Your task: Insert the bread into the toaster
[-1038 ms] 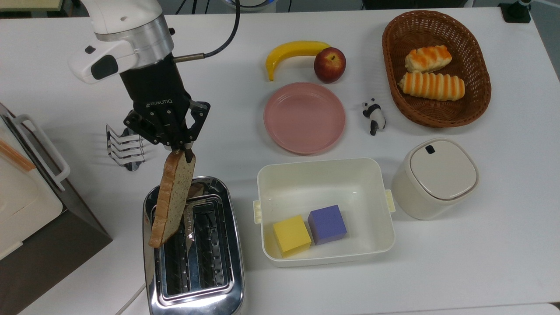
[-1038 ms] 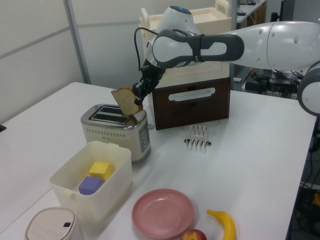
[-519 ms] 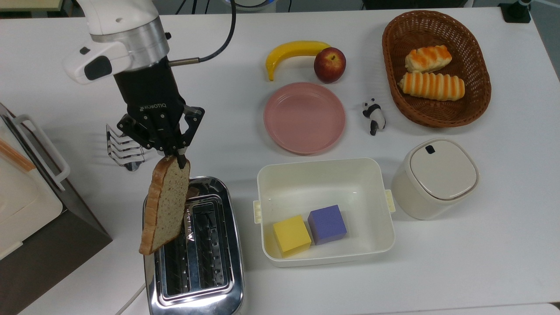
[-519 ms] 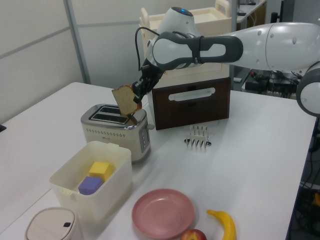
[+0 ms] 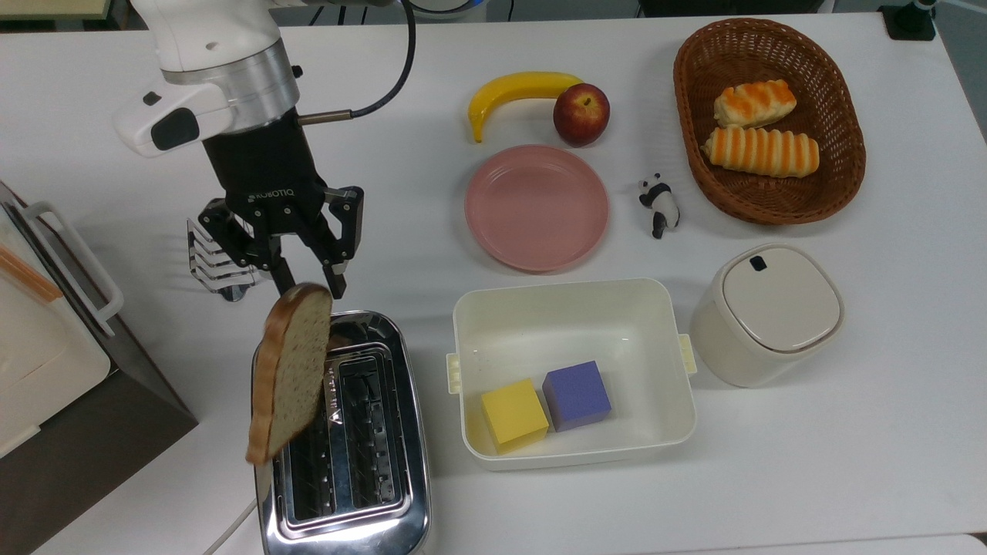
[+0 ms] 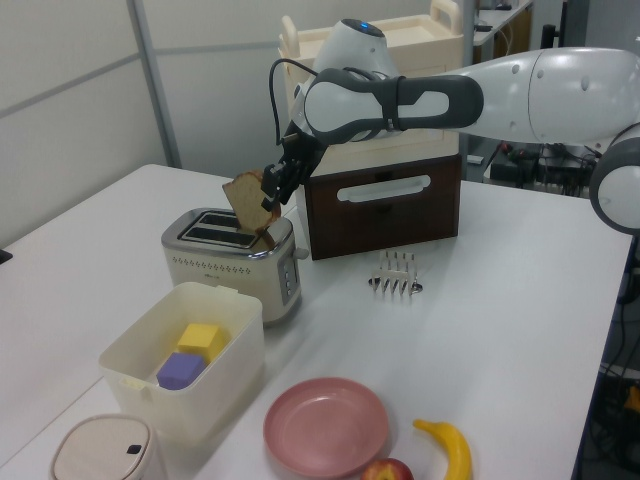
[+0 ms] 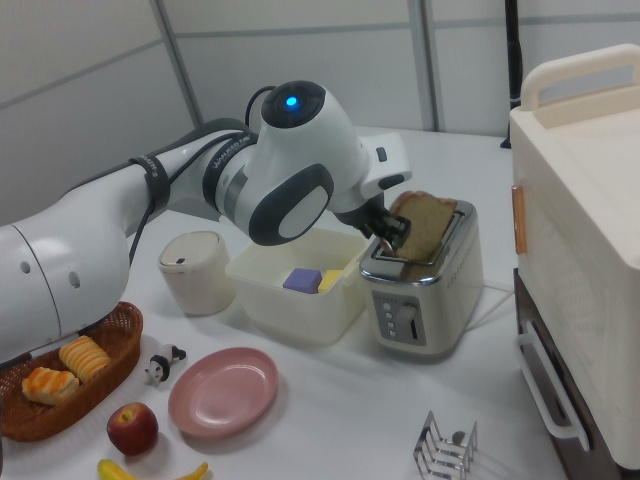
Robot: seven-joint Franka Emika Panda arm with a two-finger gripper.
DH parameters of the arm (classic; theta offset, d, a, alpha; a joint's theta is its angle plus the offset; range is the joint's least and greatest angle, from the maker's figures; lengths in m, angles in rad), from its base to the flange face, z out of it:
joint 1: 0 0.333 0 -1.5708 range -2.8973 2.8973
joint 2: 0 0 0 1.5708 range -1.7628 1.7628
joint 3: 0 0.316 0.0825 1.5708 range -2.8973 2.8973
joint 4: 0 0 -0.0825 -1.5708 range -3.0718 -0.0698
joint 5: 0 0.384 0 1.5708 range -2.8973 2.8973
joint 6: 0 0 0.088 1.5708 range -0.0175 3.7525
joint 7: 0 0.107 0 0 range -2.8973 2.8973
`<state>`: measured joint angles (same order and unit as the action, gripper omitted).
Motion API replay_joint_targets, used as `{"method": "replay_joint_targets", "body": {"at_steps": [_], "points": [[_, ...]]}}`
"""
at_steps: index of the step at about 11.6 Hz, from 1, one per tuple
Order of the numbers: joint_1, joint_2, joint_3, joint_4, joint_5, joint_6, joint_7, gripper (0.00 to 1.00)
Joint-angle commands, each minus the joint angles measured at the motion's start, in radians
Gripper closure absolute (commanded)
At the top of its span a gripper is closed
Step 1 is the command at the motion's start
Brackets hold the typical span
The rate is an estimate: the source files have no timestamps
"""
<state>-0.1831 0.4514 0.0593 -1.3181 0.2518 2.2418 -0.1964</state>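
- My fingers (image 5: 307,284) stand spread right beside the bread (image 5: 288,372), gripping nothing.
- The bread leans over the toaster (image 5: 343,439), near the worktop's front-left corner in the top view.
- It looks light, soft and crumbly; I'd pinch its top crust gently.

The top view looks nearly straight down on the white table (image 5: 887,432), from well above, with the toaster (image 5: 343,439) at the table's near edge in frame and the wicker basket (image 5: 769,122) toward the top view's upper right corner.

The left view is a lower, oblique camera set beyond the table edge nearest the pink plate (image 6: 326,427), facing across the table toward the toaster (image 6: 232,263) and the brown cabinet (image 6: 385,210).

The right view is likewise oblique, facing roughly at right angles to the left view, with the cabinet (image 7: 585,260) close at the right view's right edge.

All three share the toaster, plate and cream bin (image 7: 298,280).
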Motion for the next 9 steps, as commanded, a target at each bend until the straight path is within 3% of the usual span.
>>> {"method": "replay_joint_targets", "body": {"at_steps": [1, 7, 8, 9], "points": [[-0.001, -0.02, -0.001, -0.021, 0.02, 0.024, -0.017, 0.47], [-0.001, -0.028, -0.006, -0.021, 0.017, 0.015, -0.018, 0.44], [-0.001, -0.045, -0.007, -0.021, 0.004, 0.01, -0.02, 0.33], [-0.006, -0.066, -0.007, -0.024, 0.003, -0.019, -0.031, 0.0]]}}
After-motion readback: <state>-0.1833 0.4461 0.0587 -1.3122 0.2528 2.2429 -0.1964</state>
